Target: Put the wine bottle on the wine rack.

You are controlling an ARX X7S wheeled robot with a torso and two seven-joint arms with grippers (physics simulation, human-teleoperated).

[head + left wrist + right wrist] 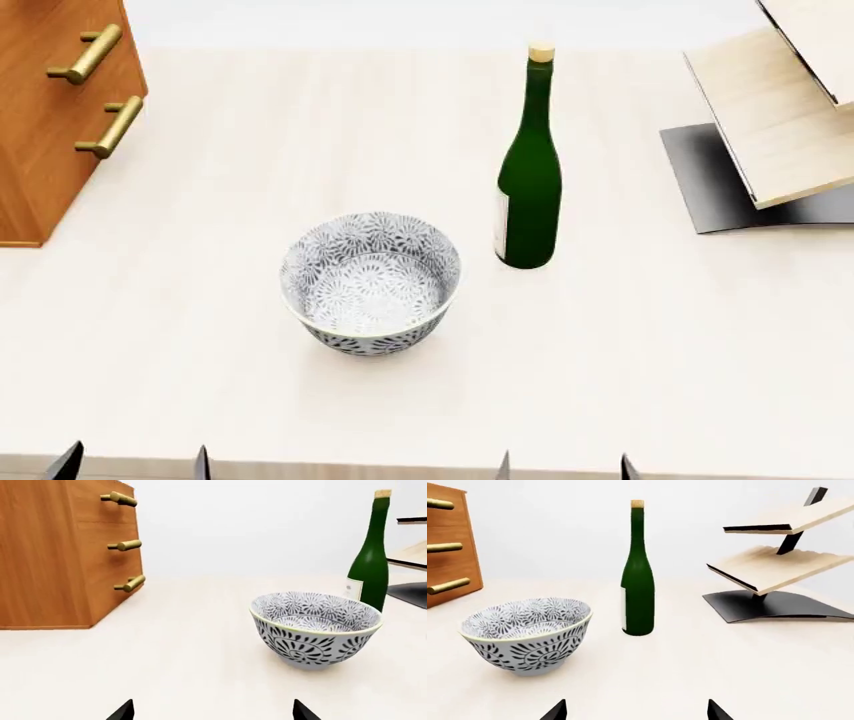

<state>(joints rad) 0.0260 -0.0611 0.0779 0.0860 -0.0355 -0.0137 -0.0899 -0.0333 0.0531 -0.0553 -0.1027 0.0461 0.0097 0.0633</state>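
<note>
Nearest the head camera we note four dark fingertips at the worktop's (641,340) near edge: the left gripper (134,463) and the right gripper (562,466), each with its jaws standing wide apart and holding nothing. Both wrist views confirm this, the left gripper (213,711) and right gripper (636,711) showing only spread tips over bare surface.

At far left we record a reddish-brown drawer cabinet (47,130) with brass handles (110,125). Right of it, towards the middle, a patterned grey-white bowl (371,283) sits upright on the worktop, apart from everything else.

Further right and a little behind the bowl, the wine bottle (529,170) stands upright on the worktop, cork uppermost, pale label facing the bowl side. It touches neither the bowl nor the rack.

At far right stands the wine rack (774,120): tilted light wood panels in tiers on a dark base (774,605). We observe no bottle on it.
</note>
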